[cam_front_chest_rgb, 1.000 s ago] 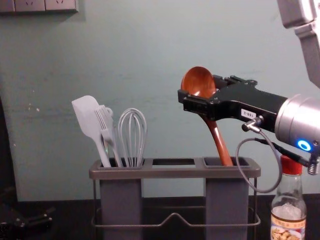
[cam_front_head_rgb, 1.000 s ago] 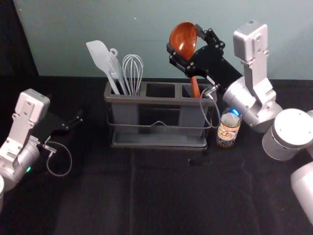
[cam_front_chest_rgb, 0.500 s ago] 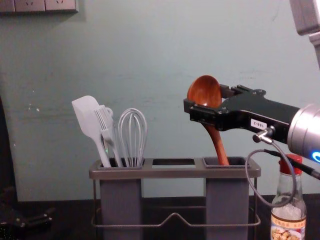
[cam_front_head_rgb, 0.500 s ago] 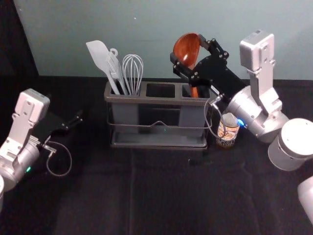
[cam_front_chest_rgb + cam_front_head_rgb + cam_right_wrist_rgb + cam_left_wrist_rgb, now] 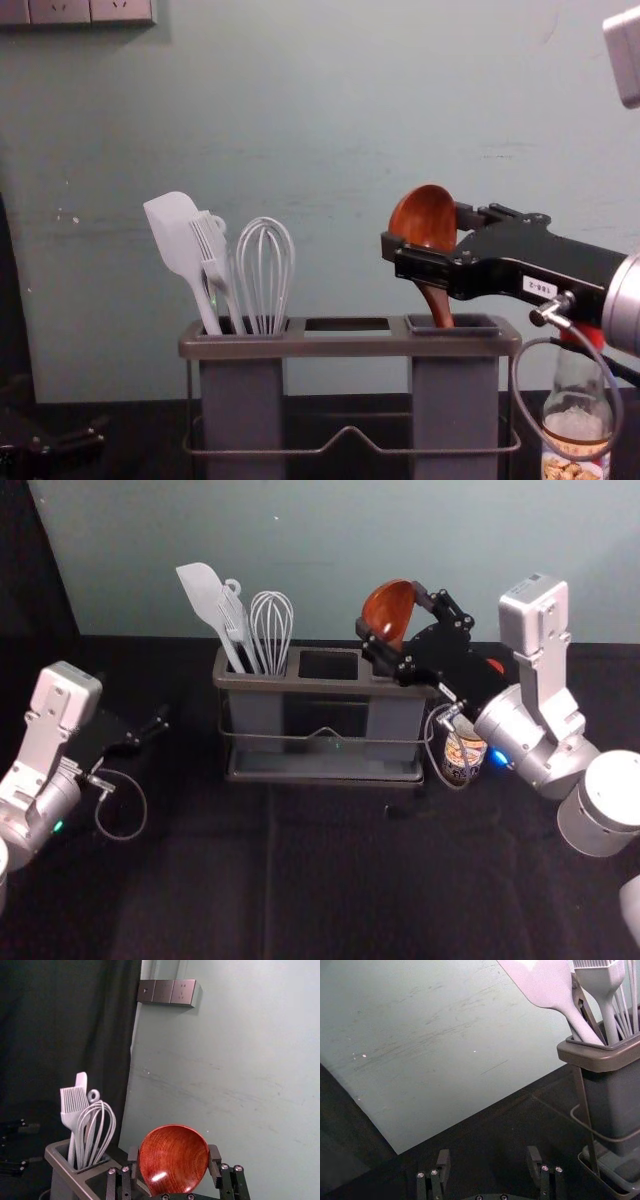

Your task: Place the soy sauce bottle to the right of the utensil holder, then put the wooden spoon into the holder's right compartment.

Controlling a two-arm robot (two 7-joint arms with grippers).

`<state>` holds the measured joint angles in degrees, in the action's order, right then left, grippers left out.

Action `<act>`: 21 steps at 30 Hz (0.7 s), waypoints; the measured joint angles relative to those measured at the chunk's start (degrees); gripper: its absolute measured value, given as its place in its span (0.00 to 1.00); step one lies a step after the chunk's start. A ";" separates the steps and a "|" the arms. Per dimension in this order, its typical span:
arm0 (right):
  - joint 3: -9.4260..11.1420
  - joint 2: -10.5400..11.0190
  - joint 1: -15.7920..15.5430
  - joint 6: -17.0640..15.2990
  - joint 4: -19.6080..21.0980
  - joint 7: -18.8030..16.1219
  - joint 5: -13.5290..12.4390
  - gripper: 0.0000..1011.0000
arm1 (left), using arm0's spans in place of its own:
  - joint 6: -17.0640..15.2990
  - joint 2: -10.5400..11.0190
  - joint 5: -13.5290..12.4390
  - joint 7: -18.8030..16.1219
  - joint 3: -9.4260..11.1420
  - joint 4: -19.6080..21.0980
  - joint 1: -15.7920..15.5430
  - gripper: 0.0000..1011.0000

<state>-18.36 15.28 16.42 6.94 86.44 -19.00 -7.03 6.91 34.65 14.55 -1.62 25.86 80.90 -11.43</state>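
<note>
Your right gripper (image 5: 392,608) is over the right end of the holder (image 5: 330,686), closed on the bowl of the spoon (image 5: 386,614). It comes in from the table's right side, and in the chest view it reaches in from the right edge. In the right wrist view, its 2 fingers press the bowl from opposite sides.

You have the spoon bowl up, above the holder's rim, with the handle running down into the right compartment (image 5: 478,322). The spoon leans a little, its bowl tipped toward the holder's left end.

Your bottle (image 5: 461,752) stands upright on the table (image 5: 330,880), just beside the holder's right end, nearer the table's far edge than its near edge. Your right arm and its cable (image 5: 518,395) partly cover the bottle in the chest view; its red cap (image 5: 581,338) shows behind them.

Your left gripper (image 5: 136,696) is parked over the left side of the table, apart from the holder's left end; in the left wrist view its 2 fingers stand wide apart.

The holder stands near the table's far edge. In its left compartment you see a spatula (image 5: 176,236), a brush (image 5: 211,250) and a whisk (image 5: 265,270), heads up. Behind the far edge rises the wall (image 5: 330,110), with sockets (image 5: 60,9) on it.
</note>
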 joint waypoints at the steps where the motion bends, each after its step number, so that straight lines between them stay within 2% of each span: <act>1: 0.02 0.04 -0.13 0.03 0.07 0.00 -0.03 0.83 | 0.00 0.00 0.00 0.00 0.00 0.00 0.00 0.99; 9: 0.33 0.53 -1.22 0.26 0.89 -0.40 -0.63 0.83 | 0.00 0.00 0.00 0.00 0.00 0.00 0.00 0.99; 21: 0.32 0.46 -1.14 0.32 0.81 -0.39 -0.56 0.83 | 0.00 0.00 0.00 0.00 0.00 0.00 0.00 0.99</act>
<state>-18.04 15.75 15.28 7.26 87.25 -19.39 -7.59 6.91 34.65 14.55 -1.62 25.86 80.90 -11.43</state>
